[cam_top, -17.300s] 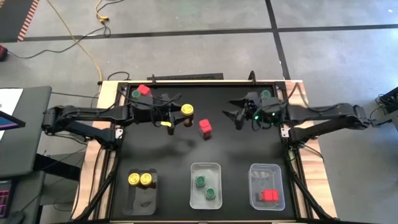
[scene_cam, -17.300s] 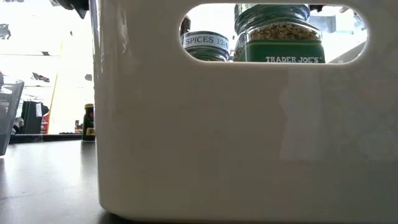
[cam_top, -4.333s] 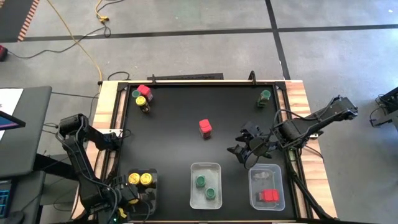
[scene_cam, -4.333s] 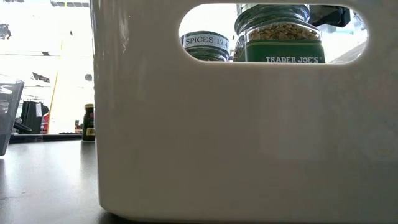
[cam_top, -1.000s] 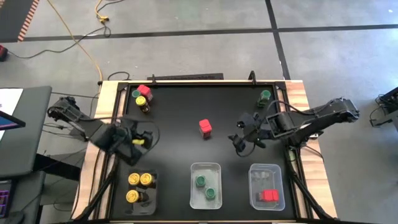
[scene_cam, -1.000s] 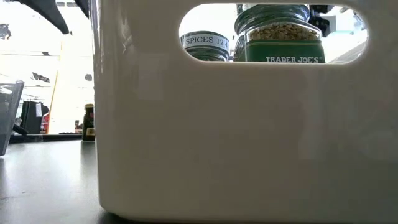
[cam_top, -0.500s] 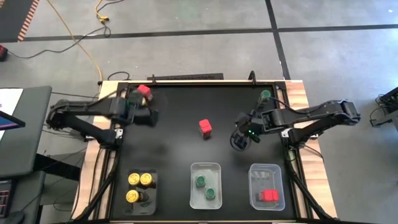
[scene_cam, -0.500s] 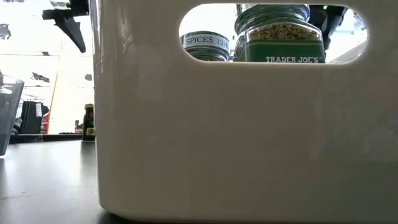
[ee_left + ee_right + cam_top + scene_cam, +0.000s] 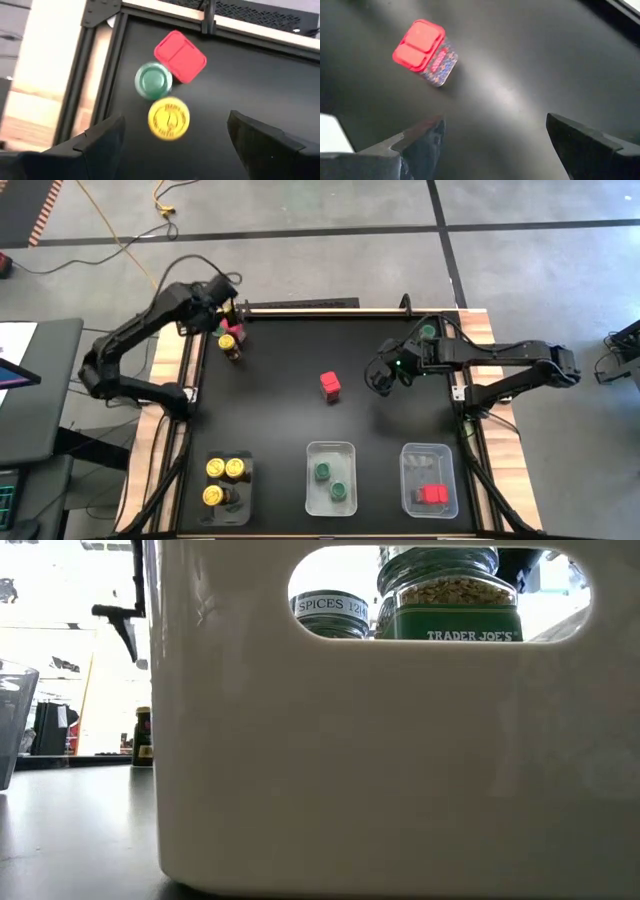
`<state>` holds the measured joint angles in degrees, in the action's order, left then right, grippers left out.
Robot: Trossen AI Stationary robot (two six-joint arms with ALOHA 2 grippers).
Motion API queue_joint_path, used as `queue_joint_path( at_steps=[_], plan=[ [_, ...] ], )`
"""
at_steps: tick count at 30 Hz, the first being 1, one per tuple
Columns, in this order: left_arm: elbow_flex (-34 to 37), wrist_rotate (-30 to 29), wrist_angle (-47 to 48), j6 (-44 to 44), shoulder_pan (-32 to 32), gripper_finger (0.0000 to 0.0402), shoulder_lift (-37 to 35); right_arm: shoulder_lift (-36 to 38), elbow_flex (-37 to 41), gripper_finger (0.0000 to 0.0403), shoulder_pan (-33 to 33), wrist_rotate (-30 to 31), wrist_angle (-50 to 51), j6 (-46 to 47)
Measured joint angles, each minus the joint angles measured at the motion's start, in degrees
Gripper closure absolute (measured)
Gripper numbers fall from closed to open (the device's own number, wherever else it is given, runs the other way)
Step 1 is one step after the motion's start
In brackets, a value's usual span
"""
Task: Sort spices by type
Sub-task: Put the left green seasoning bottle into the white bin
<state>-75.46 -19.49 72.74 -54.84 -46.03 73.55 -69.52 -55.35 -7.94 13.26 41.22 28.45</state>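
Note:
Three spice jars stand together in the table's far left corner: a square red lid (image 9: 180, 49), a round green lid (image 9: 153, 80) and a round yellow lid (image 9: 168, 118). My left gripper (image 9: 227, 320) hangs open above them, slanting down, touching nothing. A lone red-lidded jar (image 9: 330, 385) stands upright mid-table. My right gripper (image 9: 378, 383) is open a little to its right, above the table; the jar (image 9: 422, 47) lies ahead of its fingers. Another green-lidded jar (image 9: 428, 332) stands at the far right, partly under the right arm.
Three clear trays line the near edge: the left tray (image 9: 245, 505) holds three yellow-lidded jars, the middle tray (image 9: 312, 450) two green-lidded ones, the right tray (image 9: 410, 455) one red-lidded jar. In the low view the middle tray's wall (image 9: 380, 760) fills most of the picture.
My left gripper has swung from beside the left tray toward the table's far edge and now hangs over the far-left cluster of jars, having rolled on the way. My right gripper has moved a little toward the far edge and nearer the lone red-lidded jar. One yellow-lidded jar has moved into the left tray.

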Motion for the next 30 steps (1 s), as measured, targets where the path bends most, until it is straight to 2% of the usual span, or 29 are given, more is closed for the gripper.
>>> queue_joint_path(
  at_steps=[5,12,18,30],
  plan=[
    [0.0,4.4,-1.12,3.69,-6.53,0.0069,5.16,0.0,0.0,0.0029,-1.24,0.0,0.14,-0.17],
    [0.0,8.75,-2.43,7.23,-10.41,0.007,13.21,0.0,-0.02,0.0029,-0.68,0.0,0.44,-0.02],
    [0.02,8.72,-1.32,8.12,-11.94,0.007,16.73,0.0,-0.07,0.0029,-0.7,-0.04,2.31,0.02],
    [0.02,7.07,-1.82,7.63,-13.76,0.007,17.48,0.0,-0.07,0.0029,-0.7,-0.04,3.92,-0.03]
  ],
)
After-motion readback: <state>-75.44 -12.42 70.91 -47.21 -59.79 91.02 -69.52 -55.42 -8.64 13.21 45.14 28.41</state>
